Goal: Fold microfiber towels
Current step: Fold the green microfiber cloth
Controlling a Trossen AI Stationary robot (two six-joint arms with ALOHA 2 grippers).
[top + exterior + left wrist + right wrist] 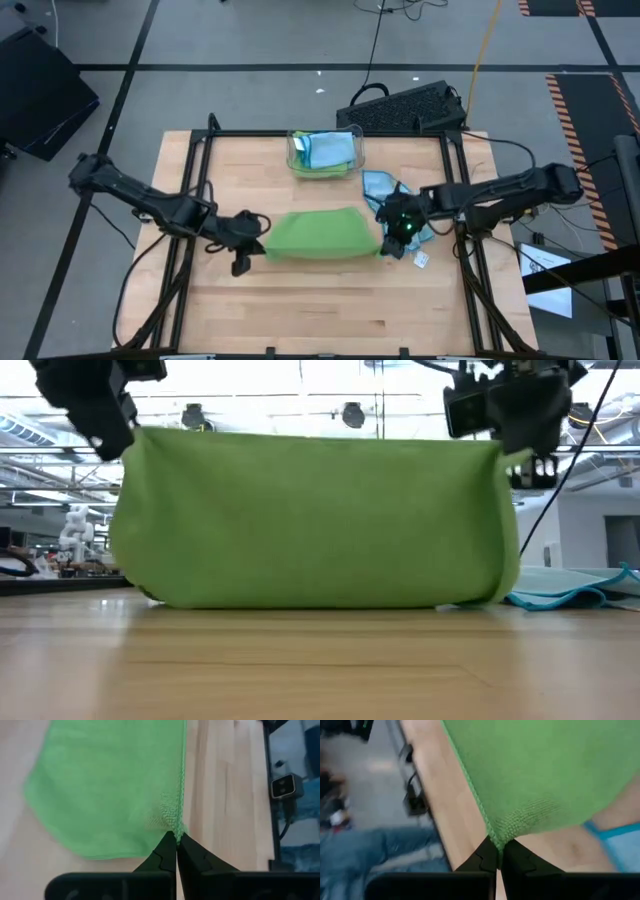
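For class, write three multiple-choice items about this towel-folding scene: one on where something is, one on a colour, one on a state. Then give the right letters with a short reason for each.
1. Where is the clear bin?
A. At the table's far edge, behind the held towel
B. Under the left arm
C. On the floor

2. What colour is the towel held between the two grippers?
A. Light blue
B. Lime green
C. White

3. How is each gripper set on that towel?
A. Both open above it
B. Only one grips it
C. Both shut on a top corner

Key: 1 A, the high view shows the bin at the far edge, beyond the towel. 2 B, every view shows it green. 3 C, the left gripper and right gripper each pinch a corner, and the low view shows the towel hanging between them down to the table.
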